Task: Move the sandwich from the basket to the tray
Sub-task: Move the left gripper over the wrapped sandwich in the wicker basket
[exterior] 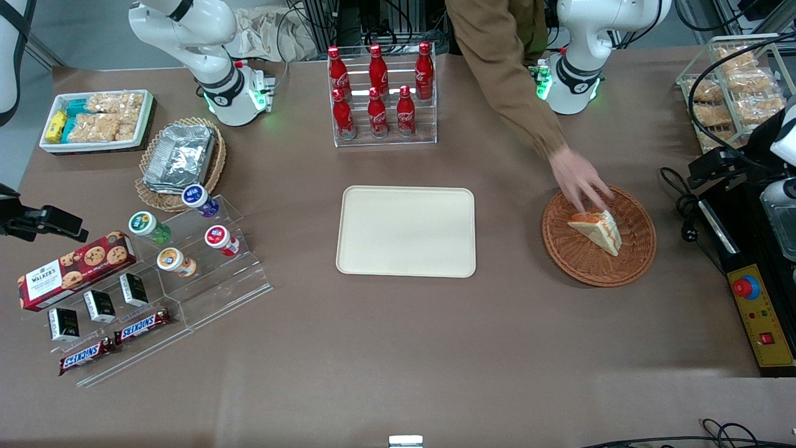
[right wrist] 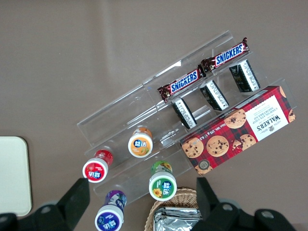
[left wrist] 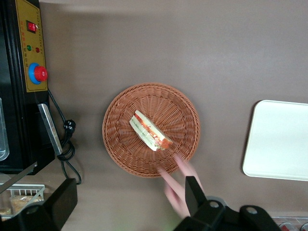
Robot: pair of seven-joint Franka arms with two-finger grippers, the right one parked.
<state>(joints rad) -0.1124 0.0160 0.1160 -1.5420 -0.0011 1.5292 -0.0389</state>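
The sandwich (exterior: pixel 598 230) (left wrist: pixel 150 131), a pale wedge with orange and green filling, lies in the round reddish-brown basket (exterior: pixel 634 261) (left wrist: pixel 120 154). A person's hand (exterior: pixel 575 177) (left wrist: pixel 180 185) reaches into the basket, its fingers at the sandwich. The cream tray (exterior: pixel 406 231) (left wrist: pixel 279 139) lies bare on the table beside the basket, toward the parked arm's end. My gripper (exterior: pixel 715 167) (left wrist: pixel 127 199) hangs high at the working arm's end of the table, above the basket. It is open with nothing between its fingers (left wrist: pixel 192 192).
A black control box with a red stop button (exterior: pixel 762 311) (left wrist: pixel 32 72) and a cable (exterior: pixel 684 211) lie beside the basket. A rack of red cola bottles (exterior: pixel 380 93) stands farther from the front camera than the tray. Snack displays (exterior: pixel 155 261) fill the parked arm's end.
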